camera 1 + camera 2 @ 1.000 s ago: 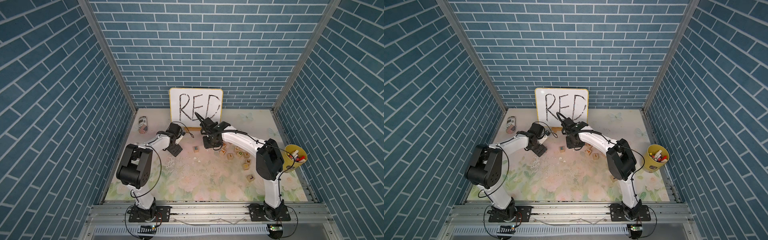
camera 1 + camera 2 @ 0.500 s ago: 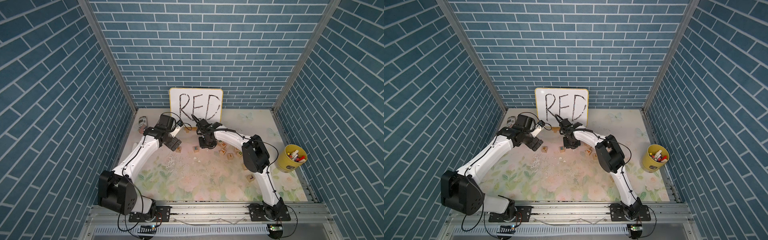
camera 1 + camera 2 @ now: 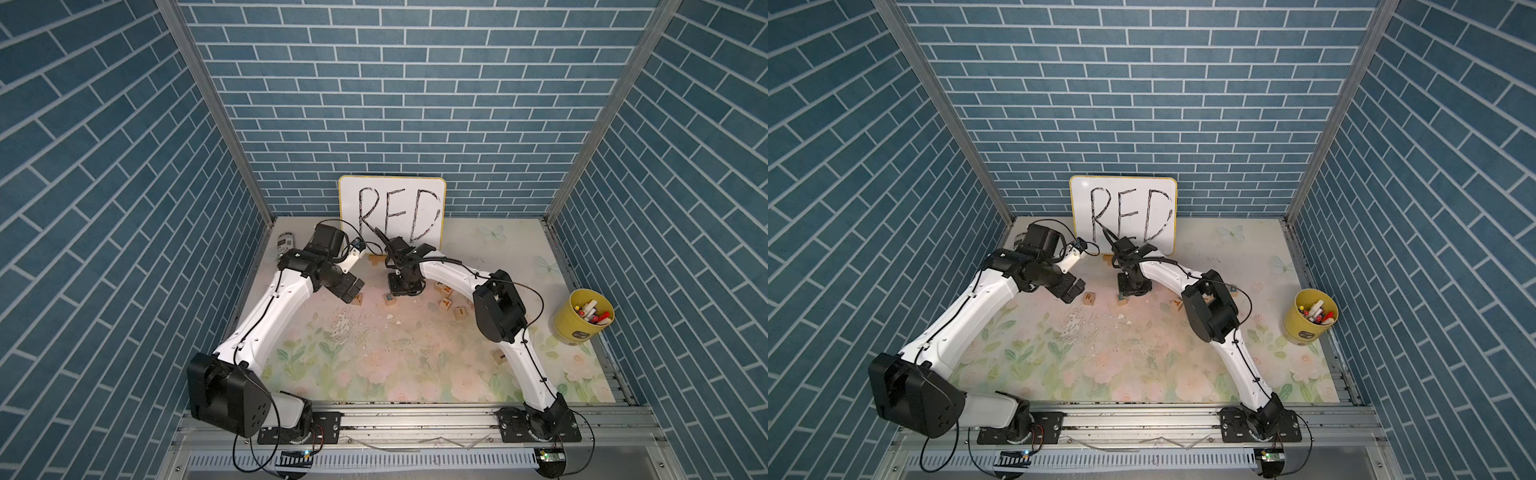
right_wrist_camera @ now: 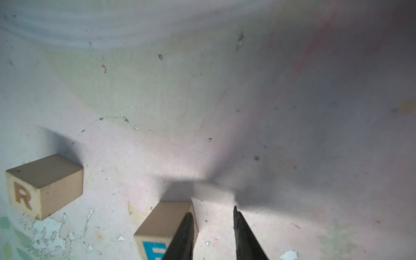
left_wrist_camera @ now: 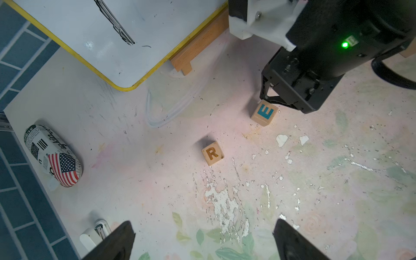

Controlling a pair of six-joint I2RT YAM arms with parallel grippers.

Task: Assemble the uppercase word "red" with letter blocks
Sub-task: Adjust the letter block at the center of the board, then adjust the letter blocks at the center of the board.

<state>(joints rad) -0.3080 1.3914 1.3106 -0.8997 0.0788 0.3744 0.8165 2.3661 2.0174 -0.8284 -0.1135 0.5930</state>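
R block and E block sit letter-up on the mat, apart, in front of the whiteboard handwritten "RED". Right gripper: fingers drawn close, nothing between them, one touching E's side. Left gripper: spread wide, empty, hovering near R. Pouch has a US-flag print.

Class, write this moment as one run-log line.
left gripper: open, empty, near light-wood cube with brown R | right gripper: part shut, empty, beside light-wood cube with blue E | cubes apart; word unfinished
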